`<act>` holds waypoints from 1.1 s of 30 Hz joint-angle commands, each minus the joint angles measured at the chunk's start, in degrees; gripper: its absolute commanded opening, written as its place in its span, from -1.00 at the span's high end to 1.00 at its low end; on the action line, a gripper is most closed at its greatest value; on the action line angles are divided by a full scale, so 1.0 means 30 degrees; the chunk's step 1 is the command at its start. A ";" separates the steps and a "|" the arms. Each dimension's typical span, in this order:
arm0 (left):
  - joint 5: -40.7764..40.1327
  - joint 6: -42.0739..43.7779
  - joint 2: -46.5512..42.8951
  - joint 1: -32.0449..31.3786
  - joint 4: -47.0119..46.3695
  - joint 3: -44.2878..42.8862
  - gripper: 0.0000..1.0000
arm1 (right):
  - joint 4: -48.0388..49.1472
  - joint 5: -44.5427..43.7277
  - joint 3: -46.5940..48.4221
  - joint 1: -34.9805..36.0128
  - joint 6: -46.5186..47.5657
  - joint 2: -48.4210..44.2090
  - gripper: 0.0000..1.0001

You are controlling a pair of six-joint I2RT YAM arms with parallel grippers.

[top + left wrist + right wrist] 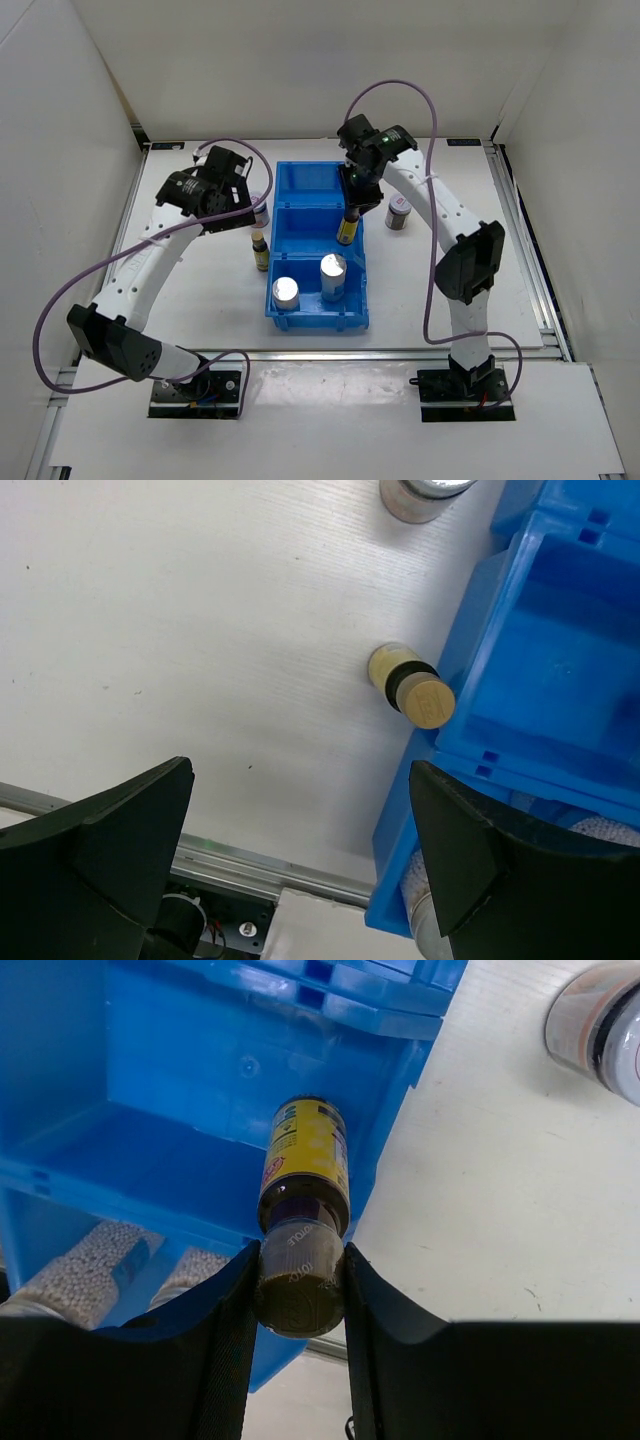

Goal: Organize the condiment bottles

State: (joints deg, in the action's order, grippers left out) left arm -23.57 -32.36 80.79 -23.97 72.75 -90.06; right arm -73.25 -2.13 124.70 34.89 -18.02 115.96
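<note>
My right gripper point(350, 208) is shut on the cap of a slim yellow bottle point(347, 230) and holds it upright over the right edge of the middle compartment of the blue bin point(300, 180). In the right wrist view the fingers point(225, 1320) clamp its cap, with the bottle point(305, 1155) hanging below. Two silver-topped cylinders point(286, 292) point(333, 271) stand in the near compartment. The second yellow bottle point(261, 250) point(410, 685) stands on the table left of the bin. One dark jar point(398, 212) point(600, 1025) stands right of the bin. The other jar point(261, 211) point(420, 492) is beside my open, empty left gripper point(235, 208) point(300, 775).
The bin's far compartment point(310, 183) holds nothing I can see. White walls enclose the table on the left, back and right. A metal rail point(400, 352) runs along the near edge. The bin wall point(470, 660) lies close to my left gripper's right finger.
</note>
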 commanded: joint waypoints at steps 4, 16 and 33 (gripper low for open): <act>0.0356 0.0357 -0.0242 0.0079 -0.1807 0.1804 -1.00 | 0.1478 -0.1194 0.0441 0.0087 0.0175 0.1275 1.00; 0.1616 0.0005 -0.0066 0.0079 -0.2893 0.2892 -1.00 | 0.2094 -0.2188 -0.0435 0.0642 0.0177 0.2801 0.37; 0.2377 0.0005 0.1514 0.0079 -0.3713 0.2161 -1.00 | 0.0219 -0.4387 0.1820 0.0470 0.0001 -0.0534 -1.00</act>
State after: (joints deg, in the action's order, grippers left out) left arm -18.11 -31.97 84.97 -23.94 63.55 -81.47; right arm -70.76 -12.99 126.98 36.77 -17.74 121.38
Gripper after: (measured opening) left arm 0.998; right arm 0.998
